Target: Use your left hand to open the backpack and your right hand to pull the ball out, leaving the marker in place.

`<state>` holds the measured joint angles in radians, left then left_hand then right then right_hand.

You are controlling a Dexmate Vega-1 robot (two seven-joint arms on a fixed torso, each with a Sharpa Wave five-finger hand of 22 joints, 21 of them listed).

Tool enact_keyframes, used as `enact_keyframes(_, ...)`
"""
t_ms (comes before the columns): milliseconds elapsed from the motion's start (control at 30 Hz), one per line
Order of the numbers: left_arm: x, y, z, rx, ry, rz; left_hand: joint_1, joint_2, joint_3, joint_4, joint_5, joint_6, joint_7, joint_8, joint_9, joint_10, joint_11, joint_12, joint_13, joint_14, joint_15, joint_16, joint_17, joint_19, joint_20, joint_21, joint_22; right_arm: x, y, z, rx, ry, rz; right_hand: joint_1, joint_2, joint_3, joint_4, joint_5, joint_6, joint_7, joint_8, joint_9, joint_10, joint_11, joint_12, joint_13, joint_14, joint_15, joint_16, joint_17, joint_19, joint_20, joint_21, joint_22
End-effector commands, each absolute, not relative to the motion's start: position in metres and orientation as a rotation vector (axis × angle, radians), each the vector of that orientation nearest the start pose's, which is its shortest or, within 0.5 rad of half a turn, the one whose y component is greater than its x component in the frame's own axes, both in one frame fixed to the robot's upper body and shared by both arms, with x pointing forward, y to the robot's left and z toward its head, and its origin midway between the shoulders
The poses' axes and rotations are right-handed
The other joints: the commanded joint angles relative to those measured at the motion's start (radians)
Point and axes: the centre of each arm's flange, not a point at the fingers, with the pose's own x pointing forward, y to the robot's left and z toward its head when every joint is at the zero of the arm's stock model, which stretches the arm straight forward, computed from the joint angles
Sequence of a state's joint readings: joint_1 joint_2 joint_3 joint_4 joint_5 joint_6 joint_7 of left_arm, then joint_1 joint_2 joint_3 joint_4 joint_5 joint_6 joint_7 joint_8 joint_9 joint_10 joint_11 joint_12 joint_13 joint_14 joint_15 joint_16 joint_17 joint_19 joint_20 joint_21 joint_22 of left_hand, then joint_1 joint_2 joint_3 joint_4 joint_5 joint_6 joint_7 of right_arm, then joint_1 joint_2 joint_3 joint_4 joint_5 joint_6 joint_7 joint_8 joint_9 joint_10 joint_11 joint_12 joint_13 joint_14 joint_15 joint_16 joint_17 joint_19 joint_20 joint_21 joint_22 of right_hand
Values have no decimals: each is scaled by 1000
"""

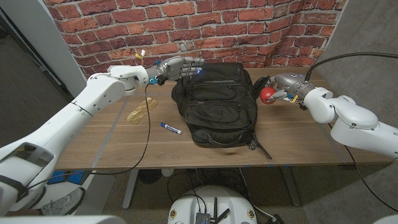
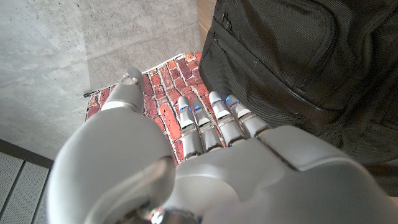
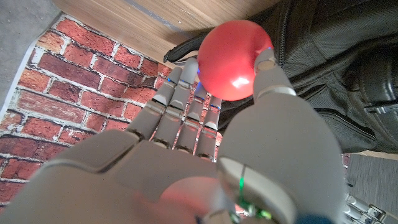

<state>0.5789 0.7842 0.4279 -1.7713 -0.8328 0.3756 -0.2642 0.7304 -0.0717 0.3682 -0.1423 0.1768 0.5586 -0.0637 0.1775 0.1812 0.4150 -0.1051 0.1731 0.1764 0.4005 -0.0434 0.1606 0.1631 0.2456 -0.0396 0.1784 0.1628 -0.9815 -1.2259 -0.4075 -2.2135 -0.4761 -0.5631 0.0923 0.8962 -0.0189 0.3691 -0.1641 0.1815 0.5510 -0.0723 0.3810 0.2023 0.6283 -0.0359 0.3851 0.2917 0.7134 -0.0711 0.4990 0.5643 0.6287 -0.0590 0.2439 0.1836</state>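
**Ball out of the bag, marker on the table**

The right hand [image 1: 283, 87] grips the red ball [image 1: 267, 94] just beside the black backpack [image 1: 217, 102], extraction apparently done. The left hand [image 1: 180, 67] rests its fingers on the backpack's top. A blue marker [image 1: 171, 129] lies outside on the table [image 1: 112, 140].

head high overhead, wrists close, backpack [image 1: 217, 102] shared

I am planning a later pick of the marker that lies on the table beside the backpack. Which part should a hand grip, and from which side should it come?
Probably the middle of the white barrel of the marker, pinched from above across its width. It lies flat on the table, with bare wood around it, left of the backpack. Its blue ends are less suitable. The left hand is on that side.
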Motion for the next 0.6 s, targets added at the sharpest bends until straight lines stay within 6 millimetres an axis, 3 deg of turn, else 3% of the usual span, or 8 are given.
enact_keyframes(33, 577, 218, 133, 227, -486, -636, -24, 1, -14, 3, -1, -35, -9, -6, 0, -38, 2, 0, -1, -37, -23, 6, 2, -32, -59, -6, 3, 511, -305, 60, -1634, -424, -192, 60, 67, 3, 1, 5, 50, -39, 4, 5, 165, -156, 77, 230, 8, -157, -5, 4, 9, -85, 7, 5)
enact_keyframes(400, 582, 219, 125, 184, -564, -556, -65, 10, -34, 9, 0, -113, -50, -6, -2, -112, -1, 2, -2, -108, -12, 7, 2, -73, -54, -4, 3, 521, -316, 61, -1648, -420, -186, 61, 67, 1, 1, 5, 49, -39, 2, 5, 161, -157, 74, 232, 9, -156, -8, 8, 8, -84, 7, 5)
enact_keyframes(600, 585, 223, 119, 165, -571, -500, -72, 13, -36, 11, 0, -113, -54, -3, -2, -114, -4, 4, -2, -114, -12, 8, 2, -79, -51, -4, 3, 528, -323, 60, -1650, -415, -177, 61, 68, 1, 2, 5, 48, -40, 1, 5, 159, -157, 73, 233, 8, -156, -11, 8, 8, -84, 7, 5)
